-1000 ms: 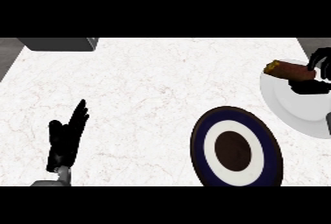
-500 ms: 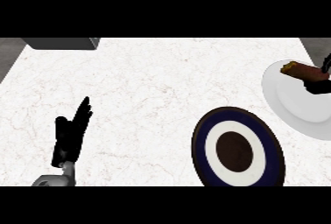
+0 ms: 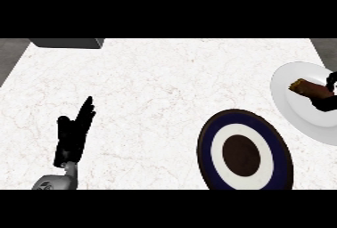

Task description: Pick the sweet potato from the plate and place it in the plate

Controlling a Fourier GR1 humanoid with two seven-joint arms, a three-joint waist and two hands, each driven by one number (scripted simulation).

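A brown sweet potato [image 3: 306,87] lies on the white plate [image 3: 296,111] at the right edge of the head view. My right hand [image 3: 327,97] is curled over the potato's right end, partly cut off by the picture's edge. Left of and below the white plate sits a dark blue plate [image 3: 245,151] with a white ring and a brown centre. Near the lower left my left hand [image 3: 72,136] rests open on the counter, fingers straight and pointing up.
A dark grey box [image 3: 66,42] stands at the counter's far left corner. The white marble counter [image 3: 164,89] spreads between the two hands.
The view has shifted, so both plates sit slightly further right. My right hand stays on the sweet potato. The left hand has not moved on the counter.
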